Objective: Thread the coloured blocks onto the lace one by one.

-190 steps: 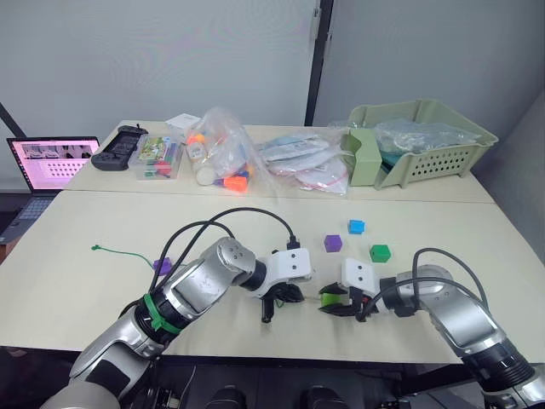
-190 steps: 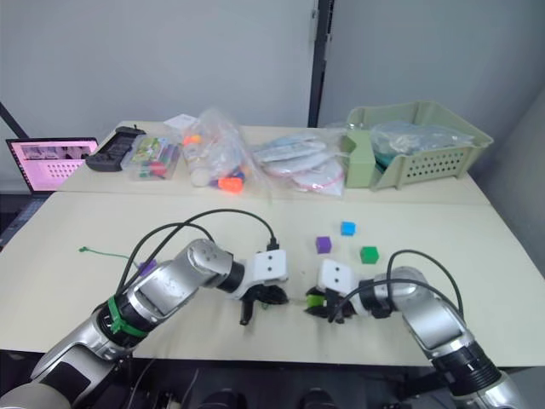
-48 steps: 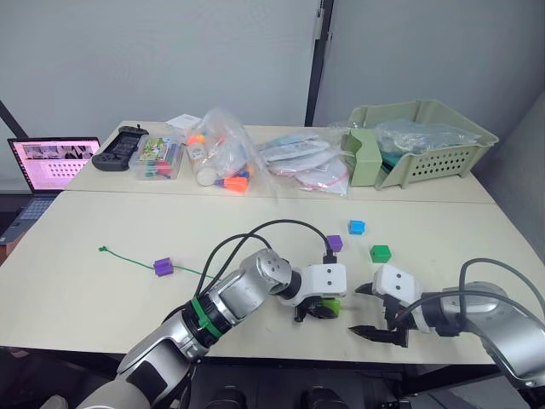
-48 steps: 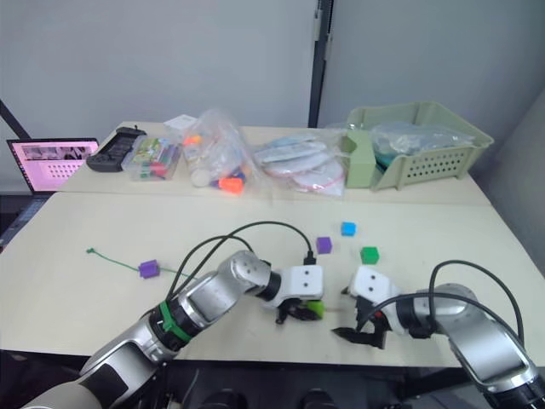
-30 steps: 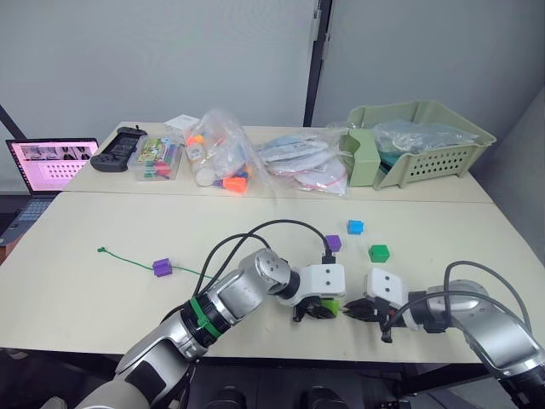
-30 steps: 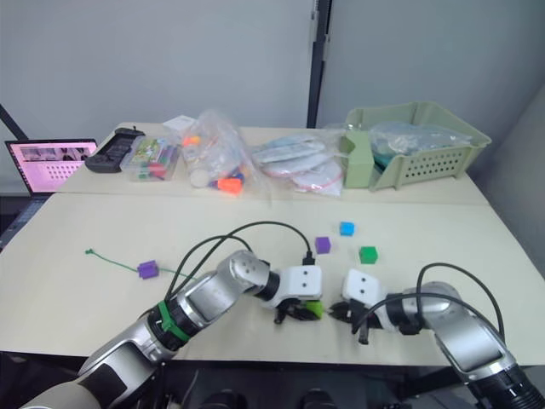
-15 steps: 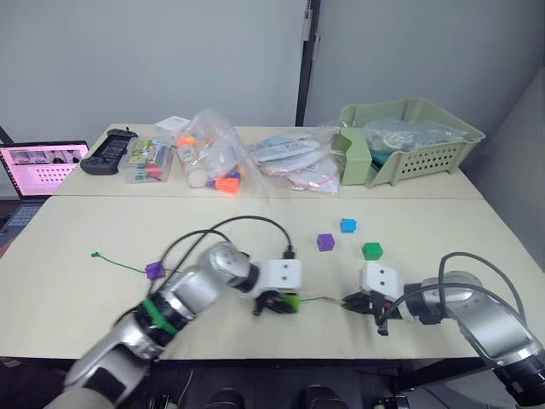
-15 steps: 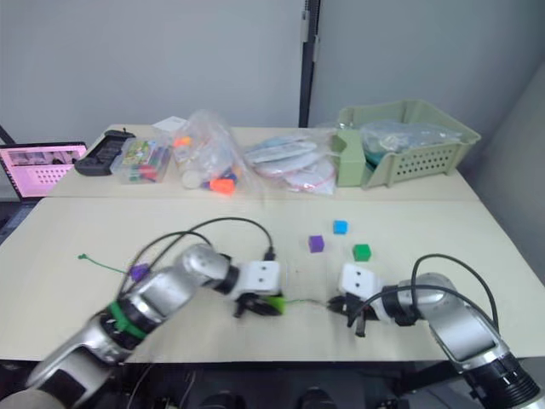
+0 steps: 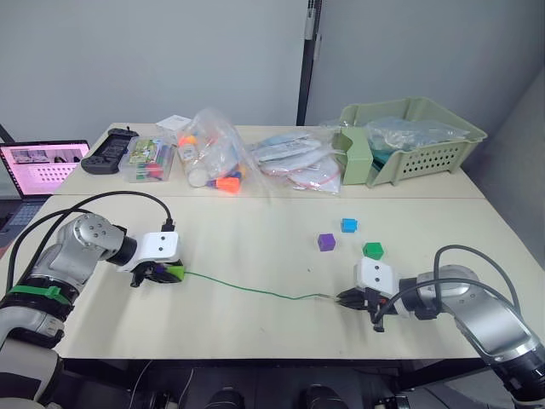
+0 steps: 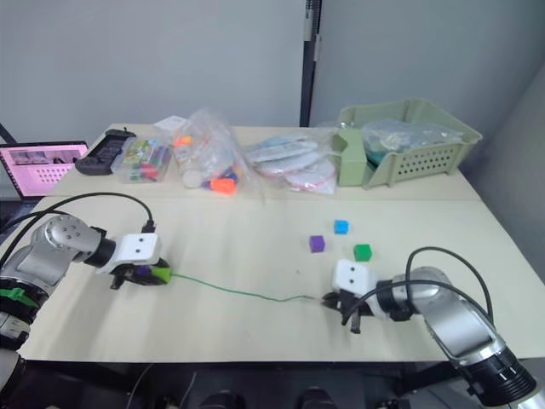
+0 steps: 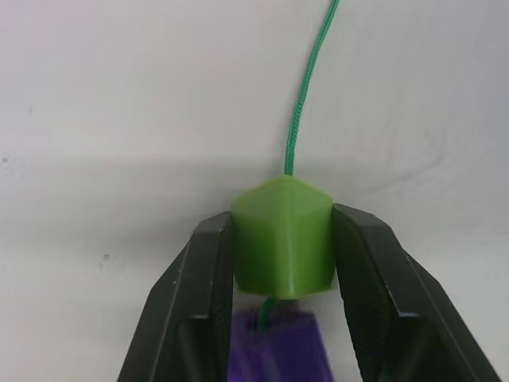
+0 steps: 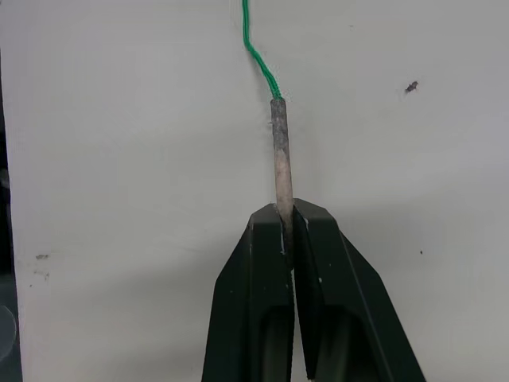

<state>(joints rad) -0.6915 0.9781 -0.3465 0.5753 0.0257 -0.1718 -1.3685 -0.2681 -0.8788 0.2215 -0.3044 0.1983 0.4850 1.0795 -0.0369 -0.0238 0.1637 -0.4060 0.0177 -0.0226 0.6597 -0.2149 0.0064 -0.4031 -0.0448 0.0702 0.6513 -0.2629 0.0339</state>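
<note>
Fingers of the left gripper (image 11: 284,263) clamp the lime green block (image 11: 284,236), which the lace (image 9: 247,288) enters, with a purple block (image 11: 277,347) directly behind it on the cord. Fingers of the right gripper (image 12: 284,231) are pinched on the lace's stiff pale tip (image 12: 279,147). Half a second ago the lime block sat near mid-table; the left arm has since slid it far toward the robot's left, next to the purple one, drawing the cord out nearly straight across the table (image 9: 255,247). Two blocks thus appear threaded. Loose and well apart from both grippers lie another purple block (image 9: 325,242), the blue block (image 9: 349,225) and the dark green block (image 9: 372,250).
</note>
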